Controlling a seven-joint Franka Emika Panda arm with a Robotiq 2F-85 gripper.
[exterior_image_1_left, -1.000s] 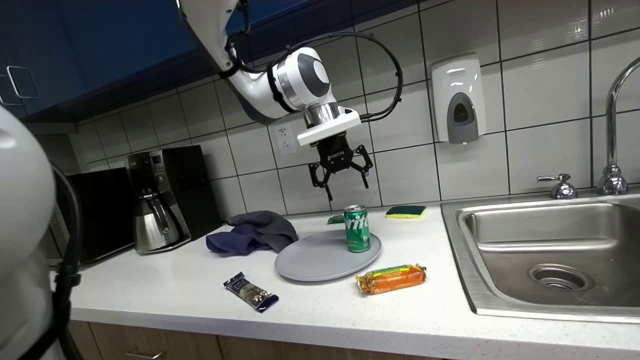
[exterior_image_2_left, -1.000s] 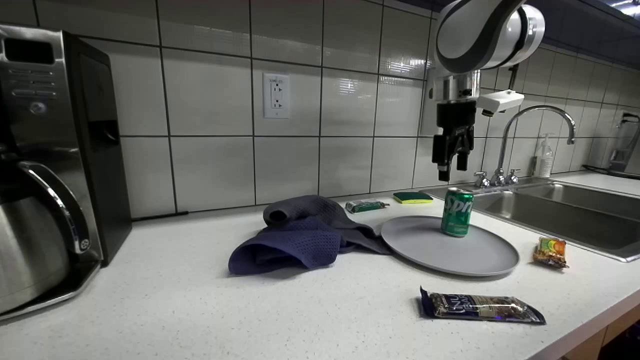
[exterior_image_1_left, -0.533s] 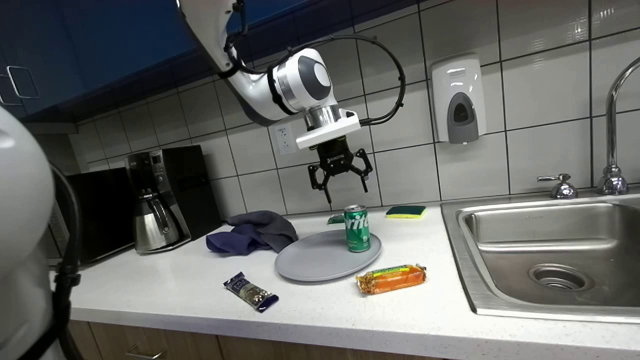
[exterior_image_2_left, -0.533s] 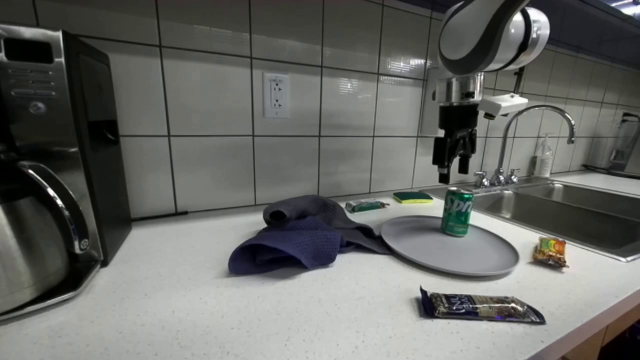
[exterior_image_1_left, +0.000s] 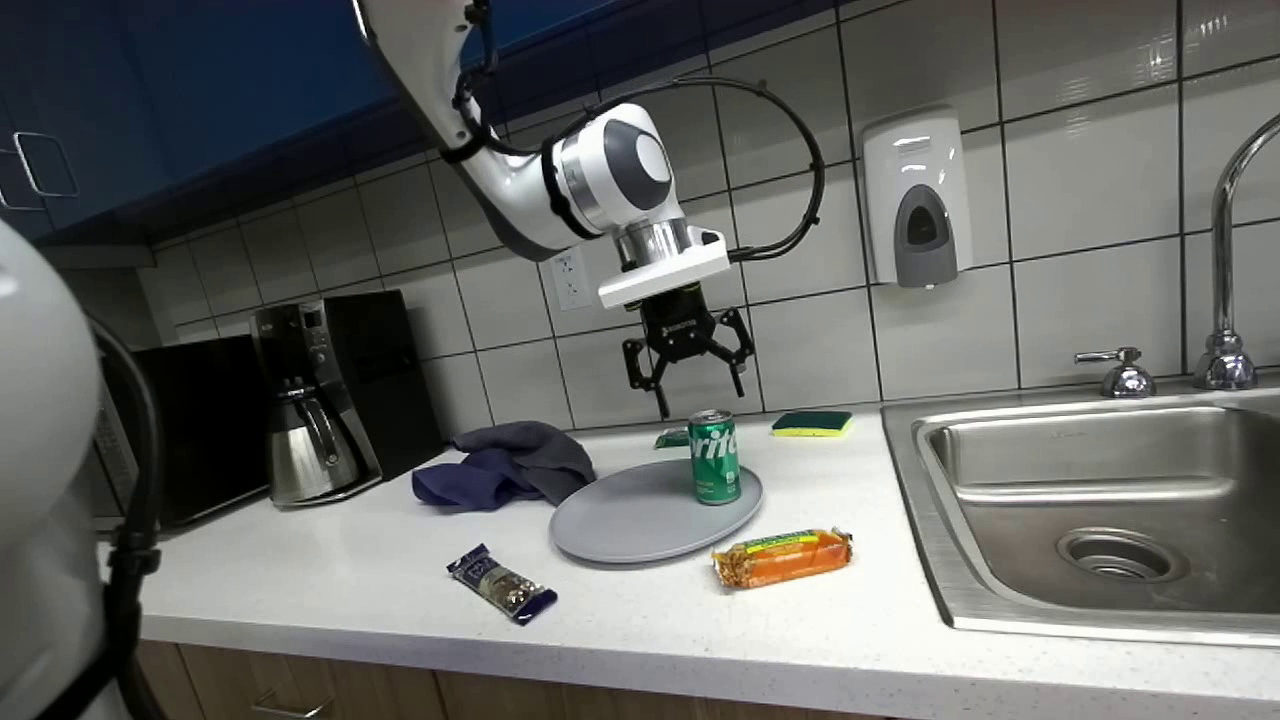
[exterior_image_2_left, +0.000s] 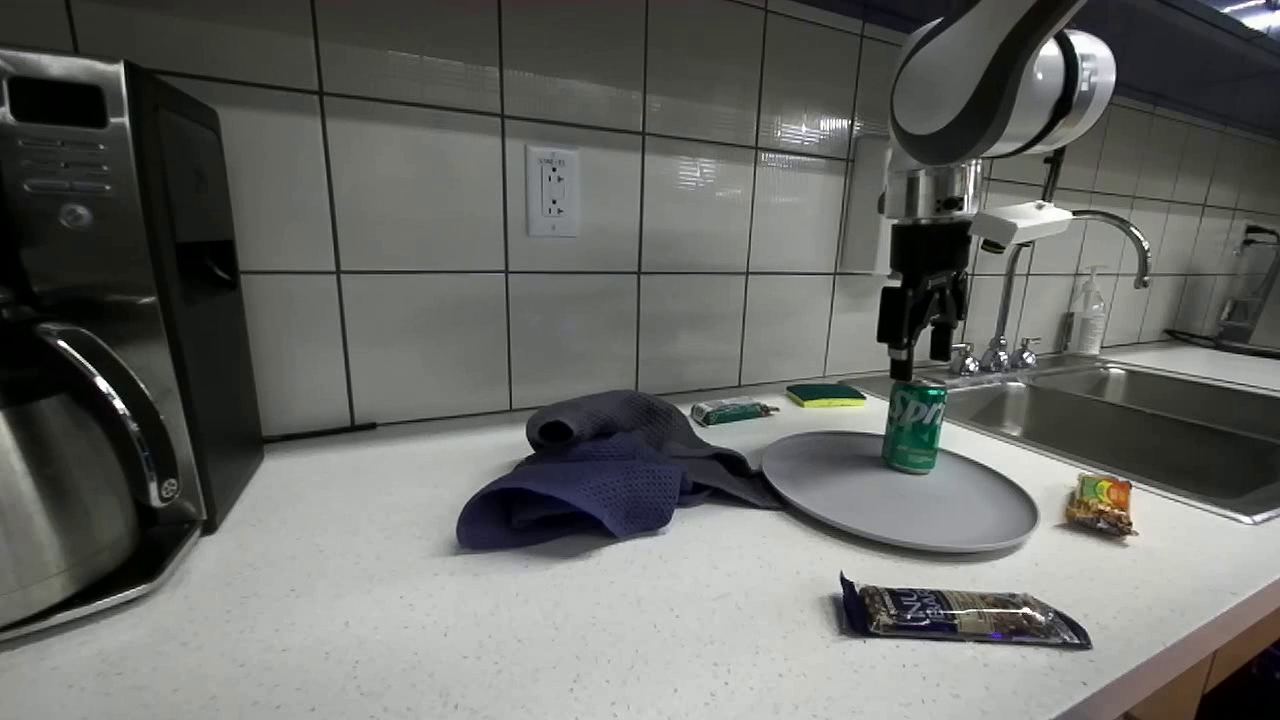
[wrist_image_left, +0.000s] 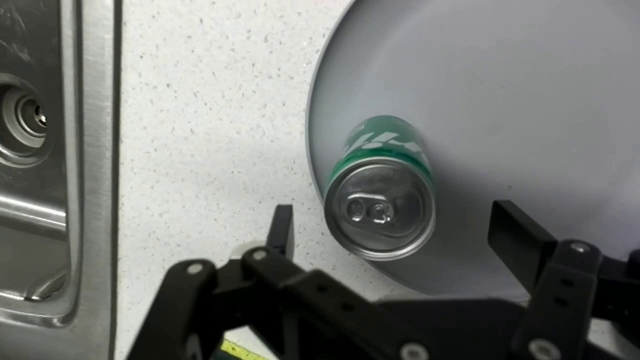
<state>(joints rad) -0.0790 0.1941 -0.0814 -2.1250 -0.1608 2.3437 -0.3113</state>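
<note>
- Overhead, the Robotiq gripper (exterior_image_1_left: 702, 403) points down toward the bench (exterior_image_1_left: 350, 580), its jaws spread wide apart.
- Beneath the jaws, the green Sprite can (wrist_image_left: 382, 205) stands upright on the round gray plate (exterior_image_1_left: 630, 515), near the rim on the side of the sink (wrist_image_left: 95, 150).
- Seen from the wrist, the can's top shows between the two jaws, apart from both and nearer the sink-side one; in both exterior views the jaw tips hang close to it.
- Toward the bench's front edge from the plate lie a dark blue nut bar (exterior_image_2_left: 960, 615) and, on the sink side, an orange-wrapped snack bar (exterior_image_1_left: 785, 558).
- Along the back edge lie a green-wrapped bar (exterior_image_2_left: 732, 411) and a green-and-yellow scrub sponge (exterior_image_2_left: 826, 396).
- Crumpled navy and gray toweling (exterior_image_2_left: 620, 475) lies between the plate and a black-and-steel drip coffee maker (exterior_image_1_left: 370, 385).
</note>
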